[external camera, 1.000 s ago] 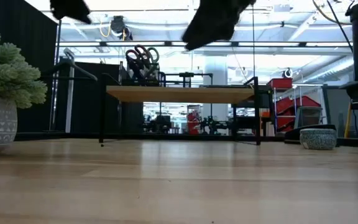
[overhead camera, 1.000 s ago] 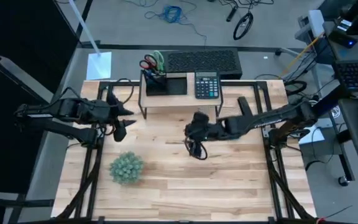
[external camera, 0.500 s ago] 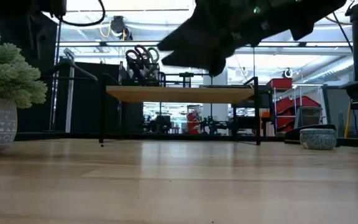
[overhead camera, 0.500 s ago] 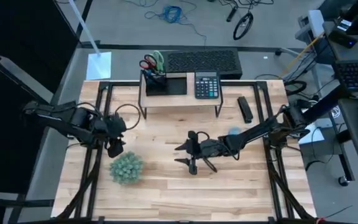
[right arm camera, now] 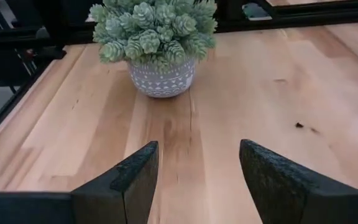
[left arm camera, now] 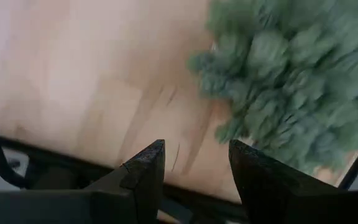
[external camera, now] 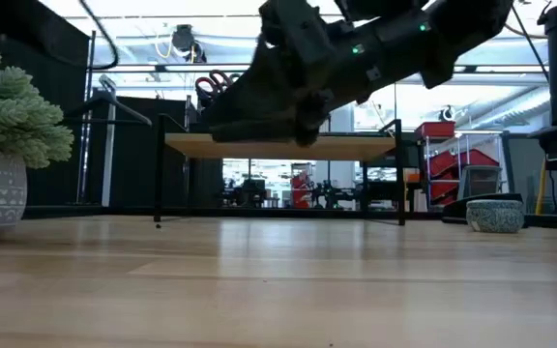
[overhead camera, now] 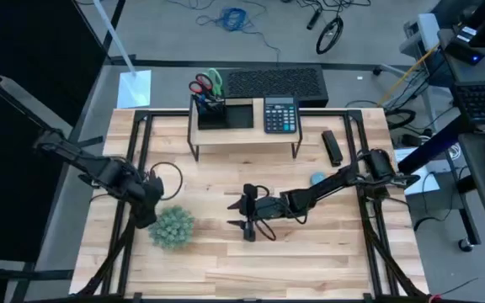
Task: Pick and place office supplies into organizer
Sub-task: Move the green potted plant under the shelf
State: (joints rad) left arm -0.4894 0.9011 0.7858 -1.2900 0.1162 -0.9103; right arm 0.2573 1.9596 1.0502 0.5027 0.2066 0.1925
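The black organizer stands on the wooden riser shelf at the table's far side. Red-handled and green-handled scissors stick up out of its pen-cup section, handles up. My right gripper hovers open over the table's middle, its fingers pointing toward the left edge and the potted plant; nothing lies between its fingers. My left gripper is open next to the plant's left side, holding nothing.
A black calculator lies on the shelf beside the organizer. A slim black object and a small round speckled dish sit at the right. The fuzzy plant stands near left. Bare wood lies toward the near edge.
My right gripper has drawn away from the shelf toward the table's near edge and left, sinking lower over the middle. My left gripper has pulled back toward the near edge and now sits beside the plant.
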